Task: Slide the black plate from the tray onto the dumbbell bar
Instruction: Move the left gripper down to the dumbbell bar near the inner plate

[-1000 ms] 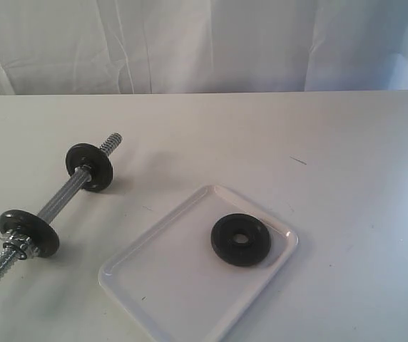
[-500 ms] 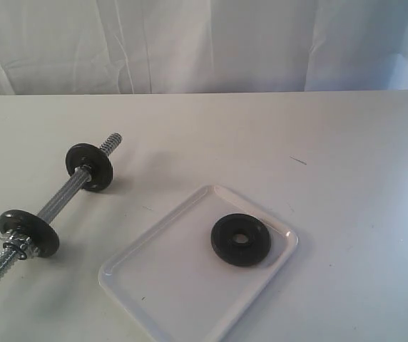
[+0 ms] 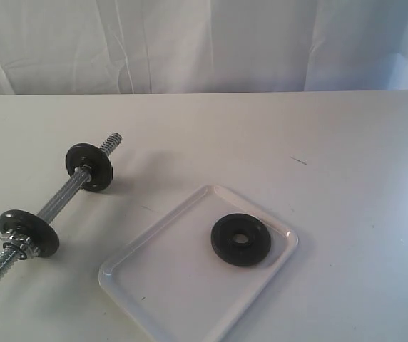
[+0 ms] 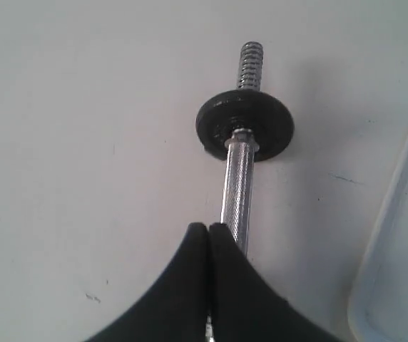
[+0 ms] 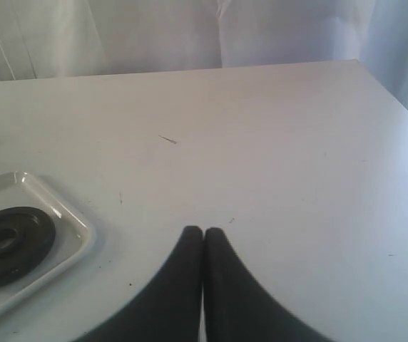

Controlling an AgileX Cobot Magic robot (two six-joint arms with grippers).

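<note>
Though small, treat the black plate as dense and rigid: heavy for its size, matte rather than slippery, unlikely to break. Lies flat near the right corner of the tray, well apart from the dumbbell bar at left. Best pinched across the rim, or rim to centre hole, after tipping one edge off the glossy floor. Note the left gripper pressed together and empty, still moving in high from the left, pointing toward the far disc. Likewise the right gripper: closed, empty, over bare table right of the tray.
</note>
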